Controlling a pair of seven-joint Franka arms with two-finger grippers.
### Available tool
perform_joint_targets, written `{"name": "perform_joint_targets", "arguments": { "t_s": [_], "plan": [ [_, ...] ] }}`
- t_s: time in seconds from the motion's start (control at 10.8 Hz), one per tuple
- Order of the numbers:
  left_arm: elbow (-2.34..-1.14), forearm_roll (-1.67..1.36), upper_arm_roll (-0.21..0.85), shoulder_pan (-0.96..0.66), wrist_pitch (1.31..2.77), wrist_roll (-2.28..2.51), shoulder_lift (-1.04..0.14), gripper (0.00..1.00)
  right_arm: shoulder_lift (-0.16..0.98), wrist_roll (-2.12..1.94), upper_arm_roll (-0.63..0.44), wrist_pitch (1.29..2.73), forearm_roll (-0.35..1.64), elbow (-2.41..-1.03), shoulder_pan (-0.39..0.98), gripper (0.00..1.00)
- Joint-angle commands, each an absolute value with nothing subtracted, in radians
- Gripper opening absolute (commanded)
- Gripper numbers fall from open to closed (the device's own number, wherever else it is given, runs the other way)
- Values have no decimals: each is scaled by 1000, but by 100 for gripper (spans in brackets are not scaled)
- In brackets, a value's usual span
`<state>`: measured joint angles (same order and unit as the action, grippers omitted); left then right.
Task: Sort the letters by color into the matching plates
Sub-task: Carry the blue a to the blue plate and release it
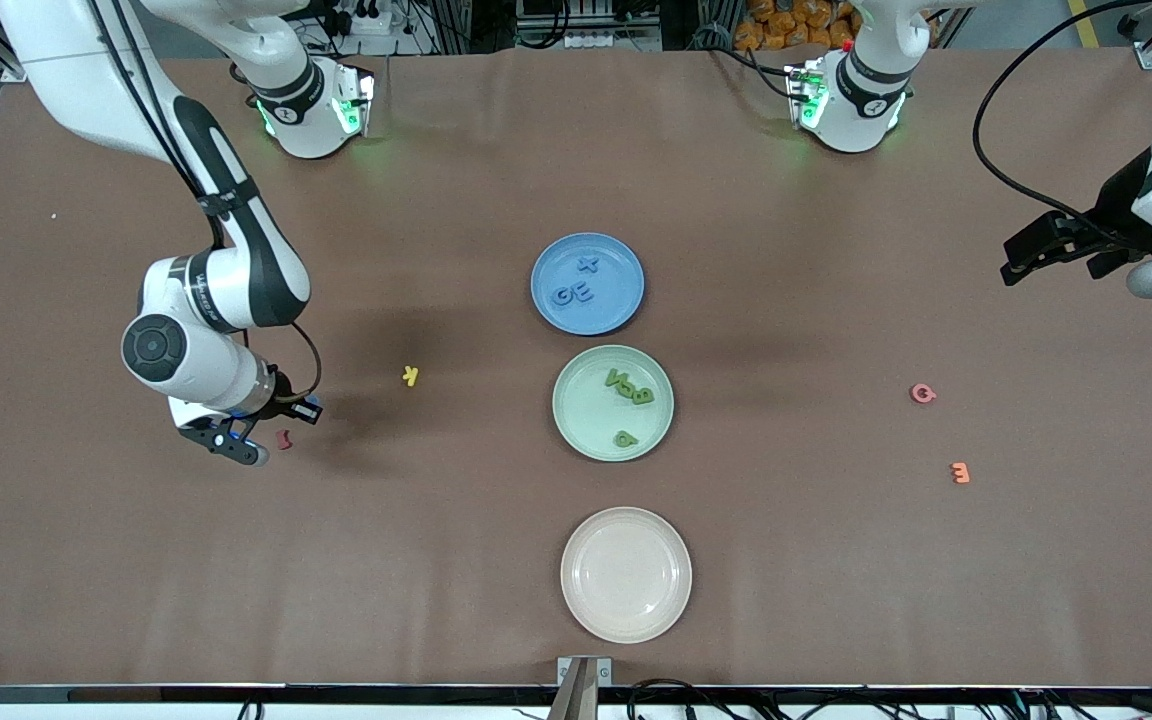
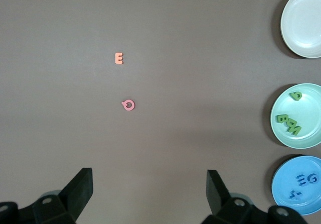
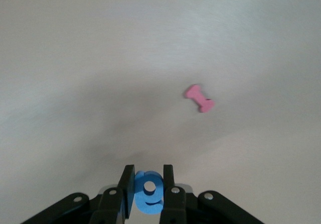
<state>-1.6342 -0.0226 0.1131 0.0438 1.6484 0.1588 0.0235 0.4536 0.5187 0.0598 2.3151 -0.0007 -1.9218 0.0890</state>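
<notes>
Since the small flat blue foam-like letter [image 3: 148, 192] looks light, stiff and thin, the right gripper [image 1: 236, 440], hovering toward the table's right-arm edge, pinches it by its edges, while the left gripper [image 1: 1046, 250] waits open over the left-arm edge.

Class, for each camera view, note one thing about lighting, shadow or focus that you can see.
Front view: soft dark shadows on the brown table beside the blue plate and green plate. Left wrist view: even light, sharp; the open left gripper dark at the edge. Right wrist view: washed-out, hazy table; the right gripper, shut on a blue letter.
</notes>
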Motion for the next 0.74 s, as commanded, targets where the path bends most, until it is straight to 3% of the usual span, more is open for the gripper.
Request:
{"name": "perform_joint_targets", "arguments": {
  "t_s": [0.0,0.28,0.65],
  "plan": [
    [-1641,-46,114,49,1654,137,34,100,443,280,104,2280,3,-1881,90,9],
    [-1641,-46,112,52,1649,135,34,100,443,244,178,2281,2,-1864,135,9],
    [-1641,-45,112,52,1651,135,32,100,428,250,195,2279,2,-1861,302,10]
  ]
}}
